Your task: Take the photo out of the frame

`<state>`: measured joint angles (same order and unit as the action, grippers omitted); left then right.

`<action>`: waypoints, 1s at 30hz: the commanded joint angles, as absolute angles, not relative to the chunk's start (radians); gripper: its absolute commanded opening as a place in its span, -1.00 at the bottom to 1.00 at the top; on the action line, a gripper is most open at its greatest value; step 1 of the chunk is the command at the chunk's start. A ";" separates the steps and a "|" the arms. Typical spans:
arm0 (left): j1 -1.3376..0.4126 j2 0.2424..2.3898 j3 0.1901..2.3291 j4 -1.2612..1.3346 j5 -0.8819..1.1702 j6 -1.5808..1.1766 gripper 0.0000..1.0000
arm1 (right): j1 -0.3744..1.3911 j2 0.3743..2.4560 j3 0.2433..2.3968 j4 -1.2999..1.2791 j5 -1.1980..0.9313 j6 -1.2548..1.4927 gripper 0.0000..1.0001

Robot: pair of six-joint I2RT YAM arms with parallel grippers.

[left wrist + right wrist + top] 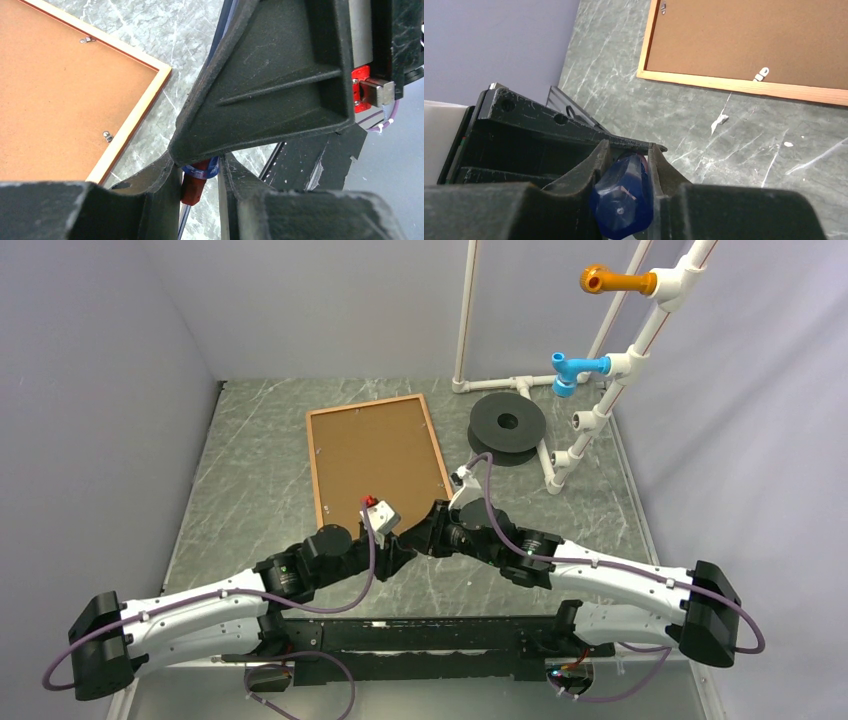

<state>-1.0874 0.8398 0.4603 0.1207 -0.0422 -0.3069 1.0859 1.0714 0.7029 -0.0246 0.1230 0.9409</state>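
Note:
The frame (313,470) lies face down at the middle back of the table, its brown fibreboard backing (378,455) up and held by small metal clips (106,136). The photo is hidden under the backing. My two grippers meet nose to nose just in front of the frame's near right corner. The right gripper (418,535) is shut on the blue handle of a screwdriver (624,200). The left gripper (398,552) closes round the same screwdriver at its red collar (195,187), with the metal shaft below. The frame's rail also shows in the left wrist view (132,120) and the right wrist view (734,85).
A black spool (507,425) lies right of the frame. A white pipe rack (600,390) with an orange peg (610,280) and a blue peg (575,370) stands at the back right. Grey walls close in both sides.

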 commanded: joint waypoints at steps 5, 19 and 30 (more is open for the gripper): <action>-1.088 0.821 0.489 0.087 -0.165 -0.402 -0.16 | 1.021 1.103 0.753 -0.062 0.209 0.875 -1.00; -0.917 0.684 0.445 -0.309 -0.296 -0.739 0.50 | 0.742 1.360 0.989 -0.165 0.329 0.418 -1.00; -0.912 0.762 0.328 -0.089 -0.077 -0.817 0.48 | 0.723 1.652 1.264 -0.202 0.469 0.213 -1.00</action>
<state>-0.9157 0.7395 0.3393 -0.2214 -0.1696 -0.7658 0.7311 1.6199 1.1851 -0.2081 0.4034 0.3126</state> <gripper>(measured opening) 0.744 0.290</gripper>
